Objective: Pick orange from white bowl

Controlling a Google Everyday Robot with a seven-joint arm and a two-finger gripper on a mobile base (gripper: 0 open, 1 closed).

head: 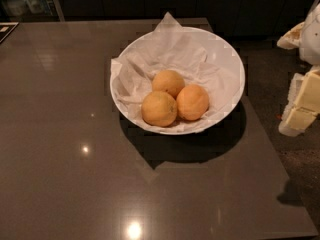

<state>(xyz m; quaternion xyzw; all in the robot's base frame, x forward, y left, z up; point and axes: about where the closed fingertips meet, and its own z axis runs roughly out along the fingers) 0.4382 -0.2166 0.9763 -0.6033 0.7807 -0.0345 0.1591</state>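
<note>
The white bowl (227, 59) stands on the dark table, lined with crumpled white paper. Three round fruits lie in its front half. The orange (193, 102) is the rightmost one, deeper and more even in colour. It touches two paler, yellower fruits: one to its left at the front (159, 108) and one behind (168, 82). My gripper (301, 109) is at the right edge of the camera view, beyond the table's right side. It is well to the right of the bowl, apart from it, and holds nothing that I can see.
The glossy dark table (65, 134) ends at its right edge (272, 149) close to the bowl, with dark floor beyond. Part of my arm (310, 31) shows at the upper right. Dark cabinets and some clutter (25, 1) lie behind the table.
</note>
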